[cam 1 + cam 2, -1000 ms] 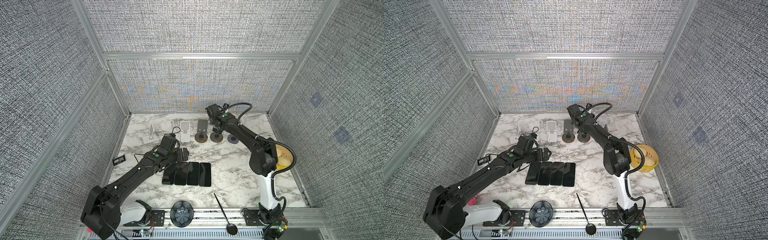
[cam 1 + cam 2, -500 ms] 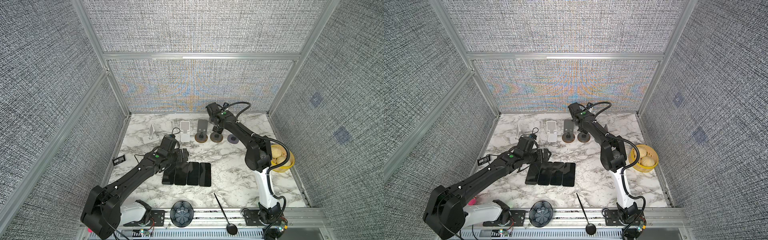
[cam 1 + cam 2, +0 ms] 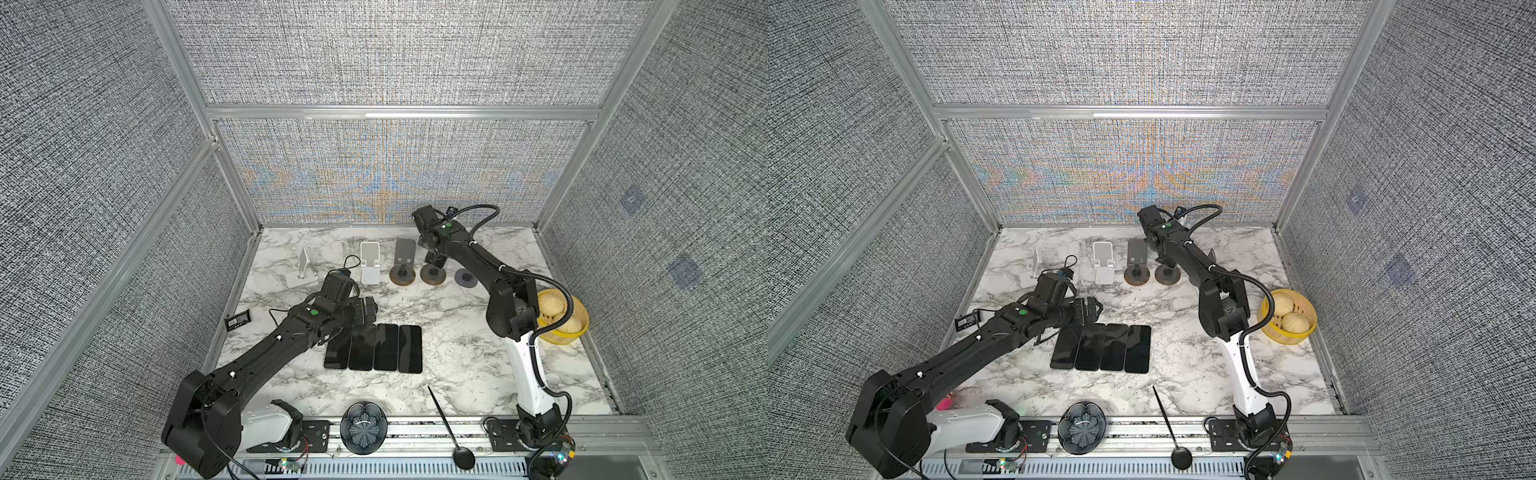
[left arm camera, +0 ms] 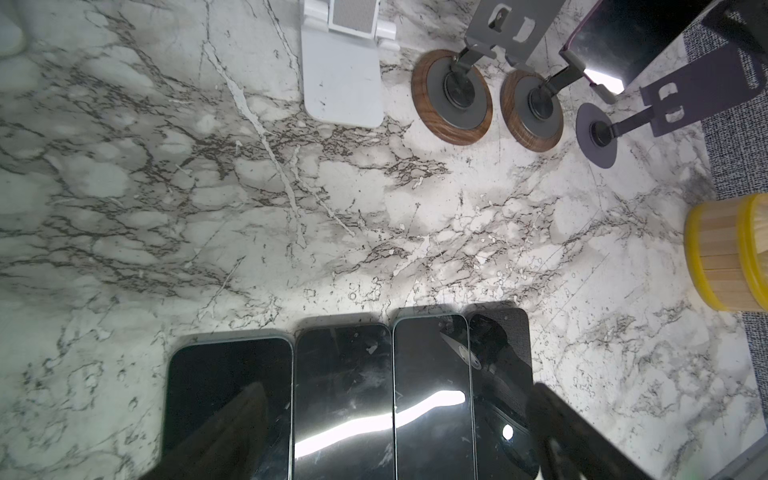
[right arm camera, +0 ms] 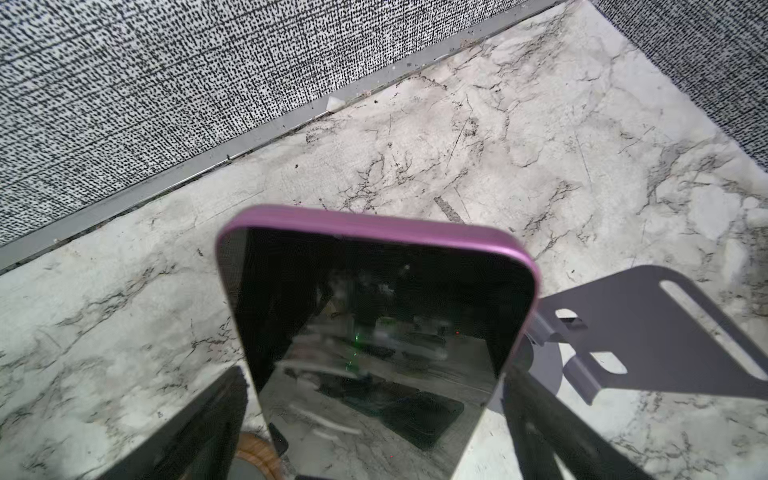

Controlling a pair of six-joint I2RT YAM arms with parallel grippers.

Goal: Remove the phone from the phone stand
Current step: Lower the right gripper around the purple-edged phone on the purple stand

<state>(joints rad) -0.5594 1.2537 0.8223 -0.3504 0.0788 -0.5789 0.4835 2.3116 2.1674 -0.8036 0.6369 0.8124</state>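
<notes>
Right wrist: phone point(image 5: 374, 332) bottom off-frame, phone stand point(image 5: 254, 456) mostly hidden.

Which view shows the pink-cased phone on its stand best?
The right wrist view: the phone is large in the frame, with its screen and pink edge clear. The left wrist view shows only part of it, cut off. In both top views the right arm mostly hides it.

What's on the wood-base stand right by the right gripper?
A phone in a purple case leans on that stand, between the fingers of the open right gripper. The phone hides the stand's back plate; its base and stem show.
</notes>
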